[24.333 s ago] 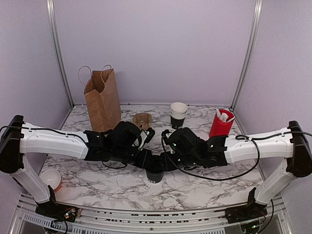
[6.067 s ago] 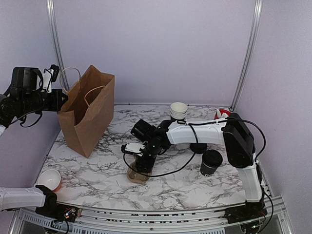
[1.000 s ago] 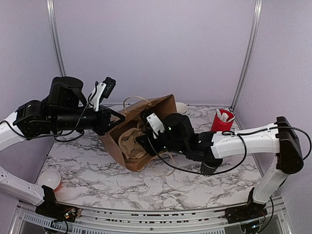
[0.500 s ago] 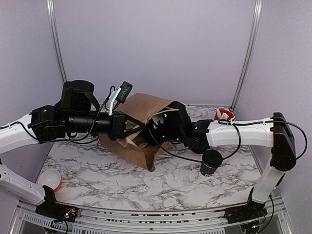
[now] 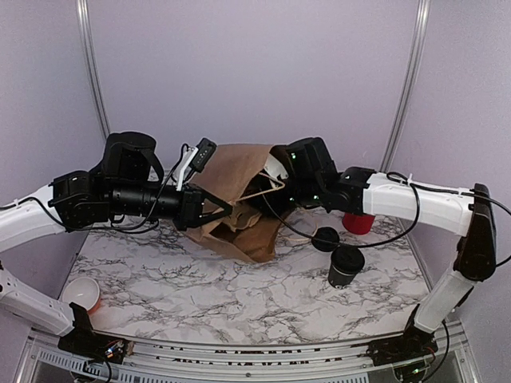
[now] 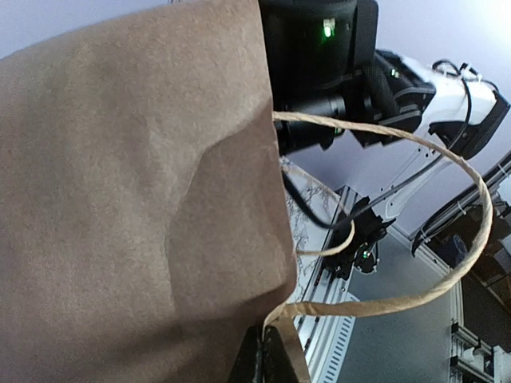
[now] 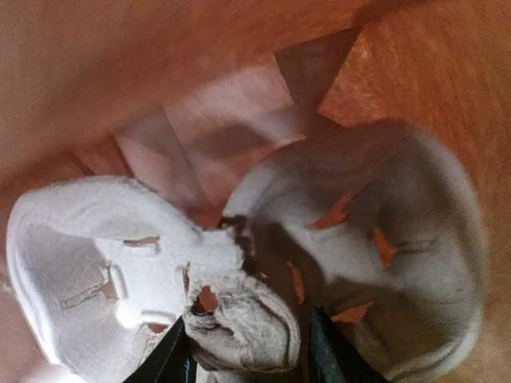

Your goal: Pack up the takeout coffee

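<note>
The overhead view faces the table (image 5: 239, 295) from behind; both wrist views crowd the paper bag (image 5: 239, 171).
</note>
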Action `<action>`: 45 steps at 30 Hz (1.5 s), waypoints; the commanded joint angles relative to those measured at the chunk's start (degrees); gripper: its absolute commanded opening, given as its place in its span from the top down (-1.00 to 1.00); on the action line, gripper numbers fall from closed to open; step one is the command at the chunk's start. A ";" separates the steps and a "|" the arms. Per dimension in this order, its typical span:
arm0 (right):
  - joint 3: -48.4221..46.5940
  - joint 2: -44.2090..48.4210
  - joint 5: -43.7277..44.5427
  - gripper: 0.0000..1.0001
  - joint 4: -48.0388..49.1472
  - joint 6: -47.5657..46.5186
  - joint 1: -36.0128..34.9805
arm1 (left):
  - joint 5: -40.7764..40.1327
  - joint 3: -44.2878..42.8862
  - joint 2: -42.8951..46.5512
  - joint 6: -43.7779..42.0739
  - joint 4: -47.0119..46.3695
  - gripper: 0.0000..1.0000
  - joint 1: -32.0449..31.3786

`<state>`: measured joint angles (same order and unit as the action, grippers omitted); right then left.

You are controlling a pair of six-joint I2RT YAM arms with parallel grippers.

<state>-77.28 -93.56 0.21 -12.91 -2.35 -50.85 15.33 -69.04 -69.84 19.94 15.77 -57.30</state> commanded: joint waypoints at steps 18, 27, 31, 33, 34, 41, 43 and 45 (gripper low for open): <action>-14.16 -6.77 -29.12 0.15 -14.56 16.86 9.38 | -8.94 -0.67 -1.96 -9.79 8.46 1.00 -4.26; -13.88 -7.24 -38.15 0.14 -13.16 26.51 9.54 | -18.22 -3.20 -0.87 -15.27 13.37 1.00 -4.31; -15.11 -7.25 -37.39 0.12 -13.22 28.47 9.54 | -15.10 -3.66 -1.52 -15.09 12.91 1.00 -4.46; -14.70 -6.90 -35.41 0.12 -12.73 28.23 9.31 | -12.88 -3.67 -1.26 -13.61 11.18 1.00 -4.48; -14.24 -6.68 -33.84 0.12 -12.34 27.32 8.93 | -12.01 -3.69 -1.00 -13.07 9.96 1.00 -4.47; -12.61 -6.65 -14.50 0.12 -18.34 14.81 3.22 | -13.40 -5.45 0.38 -1.78 6.86 1.00 0.65; -12.05 -5.45 -13.23 0.11 -17.85 13.58 0.95 | -10.61 -5.08 0.43 3.84 6.87 1.00 5.34; -12.43 -3.78 -12.14 0.10 -16.72 12.71 0.28 | -9.47 -4.33 0.57 7.42 6.77 1.00 8.83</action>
<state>-89.08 -100.73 -18.68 -30.28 14.92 -48.56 2.76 -72.51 -70.98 16.91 23.70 -54.96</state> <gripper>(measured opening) 0.443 0.007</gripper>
